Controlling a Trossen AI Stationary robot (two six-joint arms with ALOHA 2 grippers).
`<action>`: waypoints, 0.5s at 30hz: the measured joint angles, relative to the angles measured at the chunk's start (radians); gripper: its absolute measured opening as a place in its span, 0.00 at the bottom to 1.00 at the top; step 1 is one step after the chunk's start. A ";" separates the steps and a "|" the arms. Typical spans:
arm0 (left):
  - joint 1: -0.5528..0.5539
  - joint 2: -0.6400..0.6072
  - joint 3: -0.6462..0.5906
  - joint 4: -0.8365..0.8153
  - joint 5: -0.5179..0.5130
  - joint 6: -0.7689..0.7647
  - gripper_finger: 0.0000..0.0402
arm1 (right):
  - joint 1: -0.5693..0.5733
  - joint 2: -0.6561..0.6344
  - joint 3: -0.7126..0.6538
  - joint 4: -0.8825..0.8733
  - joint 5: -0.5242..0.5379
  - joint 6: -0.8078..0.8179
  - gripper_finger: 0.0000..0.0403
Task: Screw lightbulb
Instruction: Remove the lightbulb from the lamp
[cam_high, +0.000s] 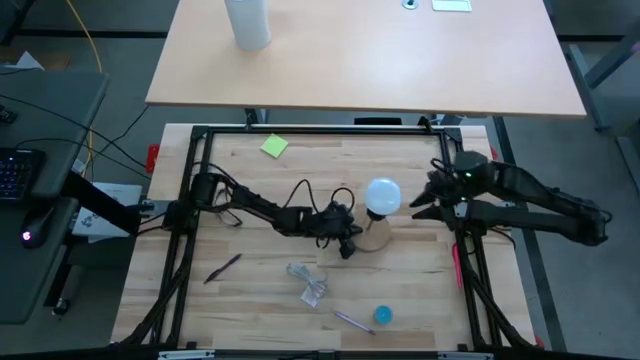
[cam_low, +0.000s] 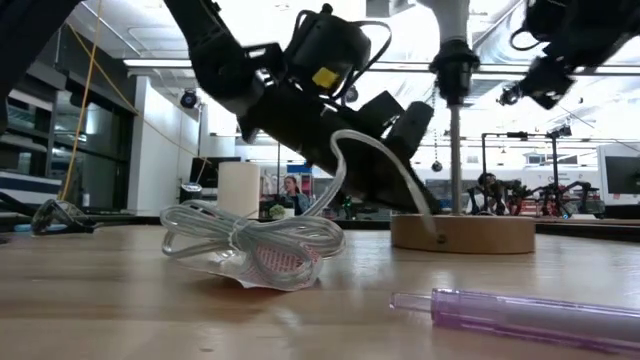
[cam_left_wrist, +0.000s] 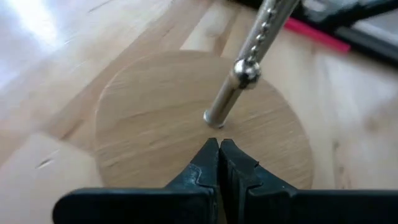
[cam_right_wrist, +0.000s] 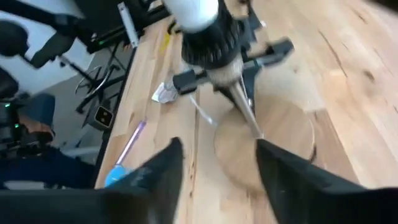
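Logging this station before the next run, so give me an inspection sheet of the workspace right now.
Surface: wooden table, dry.
Job's things: lightbulb in socket over wooden disc base.
Clutter: green note, bagged cord, pens, blue cap.
Grippers: left gripper shut, moving at the disc's edge; right gripper open, beside the bulb.
Cables: black cable along left arm.
Surroundings: second table with white cylinder.

no legible text, labels, brands or numbers appear in any view; a yellow tag (cam_low: 324, 77) on the arm in the low view seems blank.
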 joint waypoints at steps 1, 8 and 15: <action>0.001 -0.021 -0.001 -0.041 0.000 0.012 0.00 | 0.010 -0.030 0.000 -0.028 0.022 0.028 0.43; 0.001 -0.155 -0.002 -0.243 -0.002 0.041 0.00 | 0.085 -0.200 0.000 -0.047 0.156 0.255 0.03; -0.024 -0.316 0.000 -0.500 0.012 -0.015 0.00 | 0.176 -0.239 0.000 0.152 0.172 0.411 0.00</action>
